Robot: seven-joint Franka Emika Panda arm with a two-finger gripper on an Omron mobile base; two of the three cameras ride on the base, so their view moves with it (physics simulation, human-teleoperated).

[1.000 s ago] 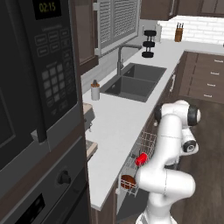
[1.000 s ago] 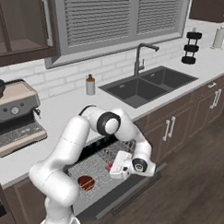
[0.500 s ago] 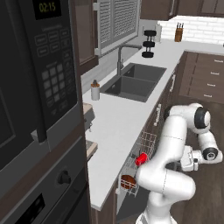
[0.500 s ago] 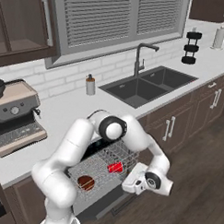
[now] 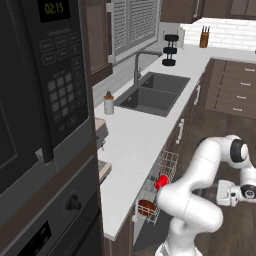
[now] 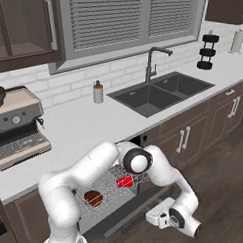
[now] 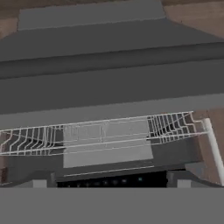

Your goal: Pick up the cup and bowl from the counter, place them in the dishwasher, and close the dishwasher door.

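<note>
1. Dishwasher door (image 6: pixel 140 207) is the step in hand: it hangs open, folded down below the pulled-out white wire rack (image 6: pixel 108 185).
2. You can see the cup (image 6: pixel 124 181) and the bowl (image 6: pixel 93 198) already lying in that rack, cup toward the sink-side end, bowl toward the coffee-machine end; the counter (image 6: pixel 88 124) above no longer carries either.
3. Your gripper (image 6: pixel 157 218) sits low, just off the door's outer edge; whether its fingers are apart or together cannot be told.
4. To close well, you probably need the rack slid fully inside first, or the door may jam on it.
5. Get under the door's free edge, then push up and inward along its hinge arc.
</note>
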